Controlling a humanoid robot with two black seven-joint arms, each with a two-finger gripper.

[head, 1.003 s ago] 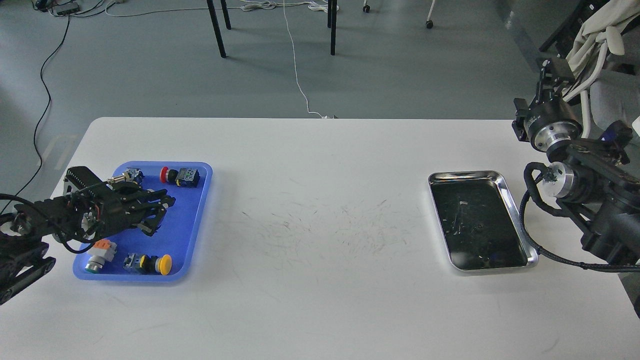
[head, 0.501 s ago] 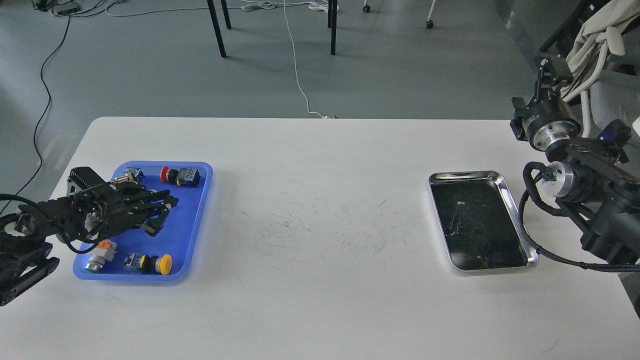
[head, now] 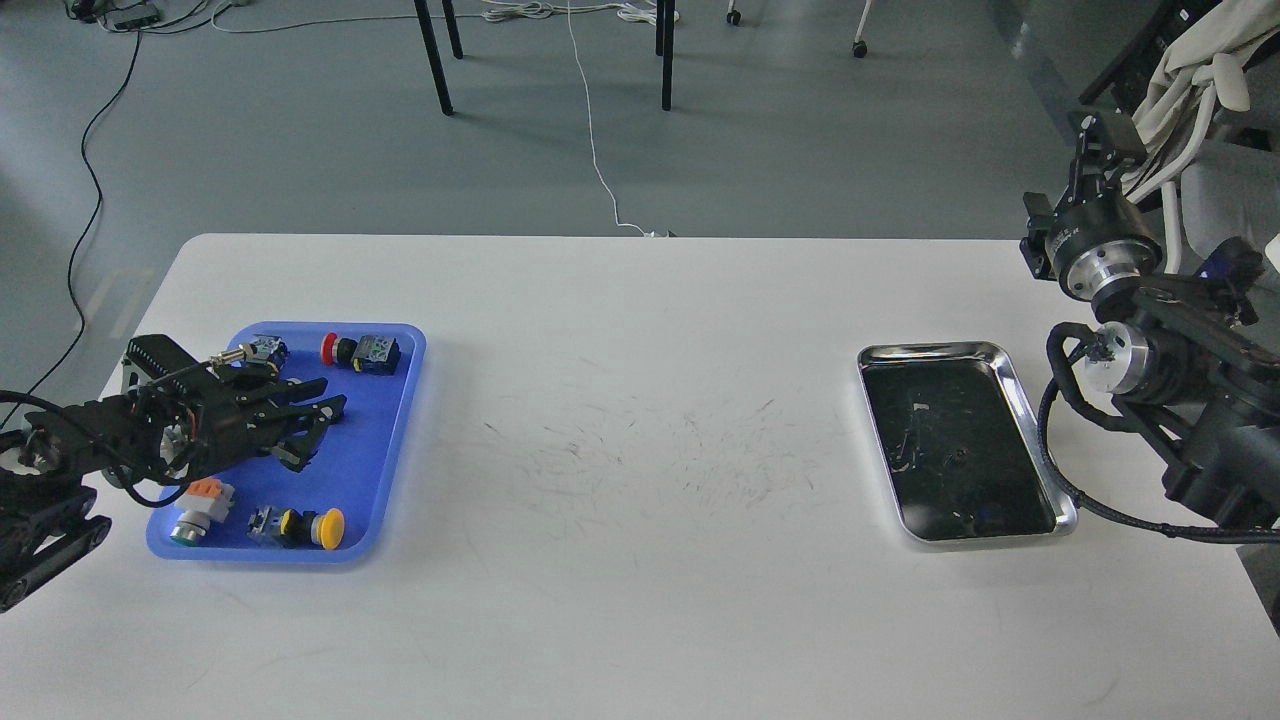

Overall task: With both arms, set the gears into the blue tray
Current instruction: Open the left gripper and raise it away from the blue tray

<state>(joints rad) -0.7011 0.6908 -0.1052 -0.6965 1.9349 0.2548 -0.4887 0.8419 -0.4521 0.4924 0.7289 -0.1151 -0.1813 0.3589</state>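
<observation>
The blue tray (head: 395, 440) lies at the table's left, holding several push-button switches. My left gripper (head: 320, 432) hovers over the tray's middle, reaching in from the left with its claw fingers spread open. I see nothing between them. The gears cannot be made out; any under the left gripper are hidden. My right arm stands folded beyond the table's right edge. Its gripper (head: 1098, 140) is raised high at the far right, its dark fingers spread wide apart.
A shiny silver tray (head: 1030, 420) with a dark scratched inside lies at the table's right, next to my right arm. In the blue tray are a red-ended switch (head: 358, 352), a yellow-capped switch (head: 298, 526) and an orange-and-grey switch (head: 198, 506). Chair legs and cables stand beyond the table.
My left gripper has shifted slightly back to the left over the blue tray, fingers still spread. The right arm has hardly moved.
</observation>
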